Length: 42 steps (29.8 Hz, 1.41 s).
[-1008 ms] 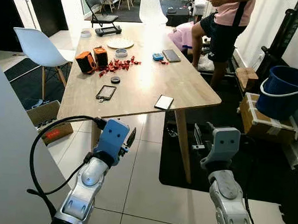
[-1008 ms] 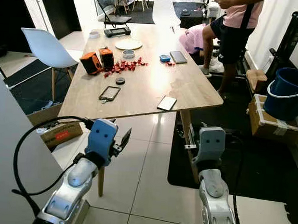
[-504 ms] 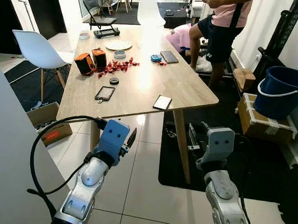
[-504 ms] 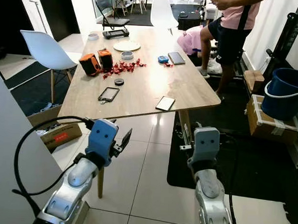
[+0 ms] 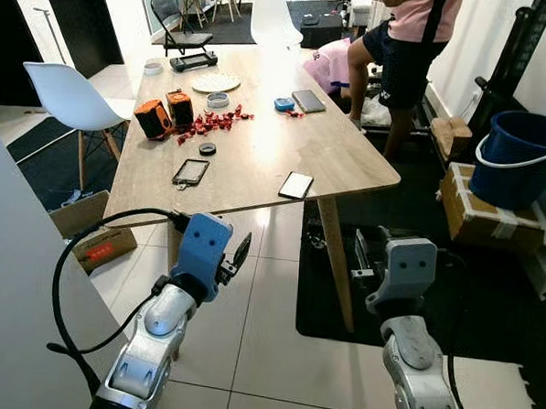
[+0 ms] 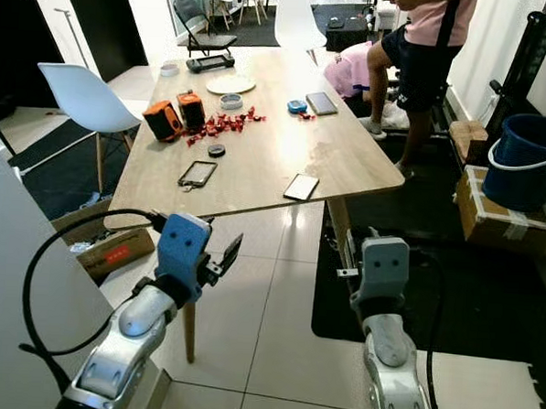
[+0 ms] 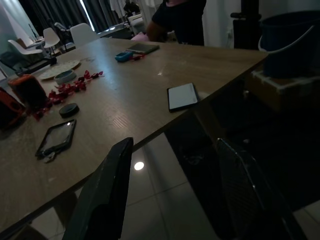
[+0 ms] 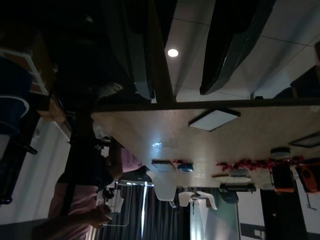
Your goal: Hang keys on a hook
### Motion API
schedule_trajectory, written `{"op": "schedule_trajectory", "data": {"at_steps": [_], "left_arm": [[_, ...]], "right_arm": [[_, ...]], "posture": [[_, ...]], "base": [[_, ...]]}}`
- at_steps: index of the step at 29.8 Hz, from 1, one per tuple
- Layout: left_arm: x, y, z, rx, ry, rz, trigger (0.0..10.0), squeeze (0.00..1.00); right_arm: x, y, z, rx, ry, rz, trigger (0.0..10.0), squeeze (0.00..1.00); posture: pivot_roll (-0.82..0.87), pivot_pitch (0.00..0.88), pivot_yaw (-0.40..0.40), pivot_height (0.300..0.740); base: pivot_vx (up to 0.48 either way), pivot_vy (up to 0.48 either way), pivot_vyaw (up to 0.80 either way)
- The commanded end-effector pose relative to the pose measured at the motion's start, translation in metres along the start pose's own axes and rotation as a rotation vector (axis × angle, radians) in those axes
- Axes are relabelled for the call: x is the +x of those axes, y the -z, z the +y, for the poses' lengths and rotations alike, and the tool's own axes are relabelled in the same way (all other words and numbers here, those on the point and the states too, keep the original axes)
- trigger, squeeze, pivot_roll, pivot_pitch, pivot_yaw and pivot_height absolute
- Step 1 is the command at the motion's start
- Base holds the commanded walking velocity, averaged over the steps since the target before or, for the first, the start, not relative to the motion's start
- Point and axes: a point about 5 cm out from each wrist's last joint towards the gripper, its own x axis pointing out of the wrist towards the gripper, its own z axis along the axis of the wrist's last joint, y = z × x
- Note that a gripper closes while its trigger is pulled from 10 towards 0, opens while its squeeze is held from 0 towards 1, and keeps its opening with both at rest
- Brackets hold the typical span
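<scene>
Ahead, the desk [image 5: 257, 158] carries phones [image 5: 298, 185]; a person [image 5: 405, 46] stands beside it; both the left gripper [image 5: 241, 251] and the right gripper [image 8: 185, 55] are open, empty.

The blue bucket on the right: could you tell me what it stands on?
The bucket stands on a taped cardboard box on the floor. What is inside bucket or box cannot be seen.
</scene>
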Motion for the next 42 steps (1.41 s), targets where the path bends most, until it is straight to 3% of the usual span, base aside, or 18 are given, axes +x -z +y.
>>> {"op": "schedule_trajectory", "data": {"at_steps": [1, 14, 29, 42], "left_arm": [[-0.004, 0.003, 0.005, -0.003, -0.011, 0.020, 10.0, 0.00], [0.007, -0.007, -0.008, -0.144, -0.128, -0.041, 10.0, 0.00], [0.003, -0.008, -0.004, -0.162, -0.158, -0.047, 10.0, 0.00], [0.009, -0.013, -0.004, -0.104, -0.162, -0.077, 10.0, 0.00]], "right_arm": [[-0.003, 0.002, 0.000, -0.007, -0.001, 0.006, 10.0, 0.00], [0.017, -0.011, -0.010, -0.106, -0.109, -0.032, 10.0, 0.00], [0.019, -0.015, -0.009, -0.116, -0.113, -0.053, 10.0, 0.00], [0.020, -0.015, 0.009, -0.059, -0.155, -0.067, 10.0, 0.00]], "posture": [[0.02, 0.122, 0.099, 0.740], [-0.01, 0.129, -0.063, 0.740], [-0.01, 0.136, -0.077, 0.740], [0.01, 0.113, -0.064, 0.740]], "base": [[0.000, 0.000, 0.00], [0.000, 0.000, 0.00], [0.000, 0.000, 0.00], [0.000, 0.000, 0.00]]}}
